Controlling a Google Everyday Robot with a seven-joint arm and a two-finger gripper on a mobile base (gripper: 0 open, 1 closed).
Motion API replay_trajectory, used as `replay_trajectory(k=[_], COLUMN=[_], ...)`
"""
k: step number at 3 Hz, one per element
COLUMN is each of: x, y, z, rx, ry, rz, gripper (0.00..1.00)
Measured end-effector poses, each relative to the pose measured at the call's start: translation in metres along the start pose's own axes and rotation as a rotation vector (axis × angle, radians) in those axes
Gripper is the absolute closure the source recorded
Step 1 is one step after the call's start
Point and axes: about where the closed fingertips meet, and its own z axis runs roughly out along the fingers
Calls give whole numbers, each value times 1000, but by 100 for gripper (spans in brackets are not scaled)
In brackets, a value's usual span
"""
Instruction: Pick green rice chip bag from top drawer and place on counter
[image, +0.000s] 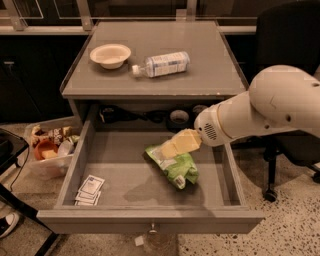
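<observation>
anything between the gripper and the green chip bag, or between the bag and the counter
Nothing visible does. The gripper hangs over the upper end of the green rice chip bag in the top drawer. On the counter, a bowl and a bottle lie toward its left and middle.
</observation>
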Motion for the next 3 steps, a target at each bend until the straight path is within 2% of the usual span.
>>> replay_trajectory(k=[1, 2, 3], x=[-16, -16, -13], y=[-11, -11, -17], z=[1, 1, 20], rx=[48, 49, 65], ry=[-59, -59, -40], rz=[-2, -2, 6], gripper=[0, 0, 0])
